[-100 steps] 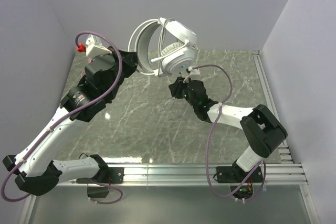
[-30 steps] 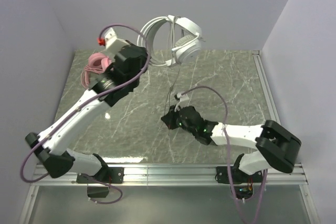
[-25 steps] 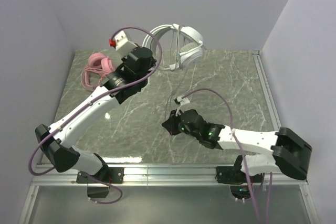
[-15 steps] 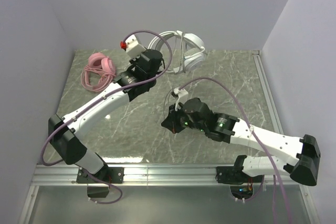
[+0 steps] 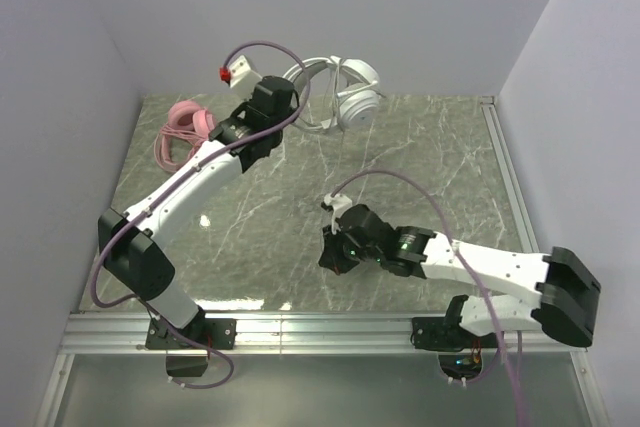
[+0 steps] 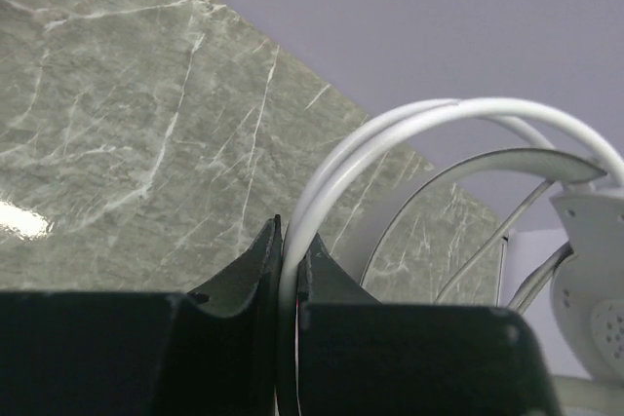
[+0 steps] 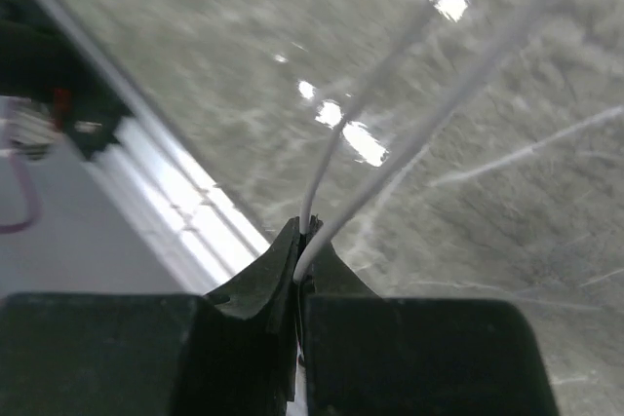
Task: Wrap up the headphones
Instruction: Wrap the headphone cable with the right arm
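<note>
The white headphones [image 5: 348, 97] hang above the back of the table, and my left gripper [image 5: 292, 107] is shut on their headband. In the left wrist view the thin white headband [image 6: 409, 124] runs between the closed jaws of the left gripper [image 6: 290, 241], with an earcup [image 6: 595, 270] at the right edge. My right gripper [image 5: 335, 252] sits low over the middle of the table. The right wrist view shows this right gripper [image 7: 304, 236] shut on two strands of thin cable [image 7: 336, 148] that rise away from it. The pink headphones [image 5: 185, 132] lie with their coiled cable at the back left.
A metal rail [image 5: 330, 327] runs along the near edge of the marble table [image 5: 260, 237]. Walls close in the left, back and right sides. Purple hoses [image 5: 400, 182] loop off both arms.
The left arm has stretched toward the back wall, carrying the white headphones back and lower. The right gripper has drawn the cable toward the near edge. Both grips are unchanged.
</note>
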Motion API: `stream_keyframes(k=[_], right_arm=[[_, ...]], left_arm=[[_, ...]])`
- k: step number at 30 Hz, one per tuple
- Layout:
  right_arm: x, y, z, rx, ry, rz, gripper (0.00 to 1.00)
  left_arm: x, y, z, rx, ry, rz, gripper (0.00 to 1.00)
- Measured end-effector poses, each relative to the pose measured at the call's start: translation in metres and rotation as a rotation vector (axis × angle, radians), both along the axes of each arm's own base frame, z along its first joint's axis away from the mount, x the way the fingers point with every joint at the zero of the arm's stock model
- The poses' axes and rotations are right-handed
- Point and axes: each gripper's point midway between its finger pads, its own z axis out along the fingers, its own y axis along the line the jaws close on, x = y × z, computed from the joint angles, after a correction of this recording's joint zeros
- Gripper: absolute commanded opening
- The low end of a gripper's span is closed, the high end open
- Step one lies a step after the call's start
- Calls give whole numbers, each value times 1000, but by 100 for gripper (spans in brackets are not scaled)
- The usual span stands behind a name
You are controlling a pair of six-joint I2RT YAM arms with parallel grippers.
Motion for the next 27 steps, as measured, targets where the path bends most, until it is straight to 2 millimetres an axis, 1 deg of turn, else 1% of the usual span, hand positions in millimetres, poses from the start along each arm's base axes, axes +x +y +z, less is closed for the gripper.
stream_keyframes(k=[2, 3, 7, 10, 11, 13, 15, 18, 20, 23, 26, 27], right_arm=[[-1, -4, -28, -45, 24, -10, 0], [0, -4, -39, -60, 34, -15, 0], [1, -2, -71, -116, 65, -28, 0], [1, 1, -86, -153, 72, -27, 0], [-1, 3, -88, -162, 69, -24, 0], [-8, 14, -86, -171, 58, 6, 0], [-18, 30, -75, -159, 40, 48, 0], [-28, 53, -44, -99, 8, 101, 0], [-30, 60, -21, -64, -13, 123, 0], [-32, 62, 14, -16, -43, 153, 0], [-35, 67, 53, 52, -64, 209, 0], [-33, 68, 65, 77, -69, 223, 0]], left_arm=[[1, 5, 1, -8, 13, -7, 0], [1, 5, 0, -8, 21, -14, 0], [-5, 5, -11, 7, 70, -37, 0], [-6, 5, -12, 8, 80, -46, 0], [-7, 5, -14, 9, 85, -48, 0], [-8, 5, -16, 14, 97, -53, 0], [-9, 5, -18, 18, 103, -56, 0], [-9, 6, -19, 29, 103, -62, 0], [-7, 4, -23, 29, 98, -67, 0], [-4, 0, -36, 18, 93, -77, 0], [-3, -3, -57, 6, 97, -83, 0], [-3, -3, -65, 3, 100, -87, 0]])
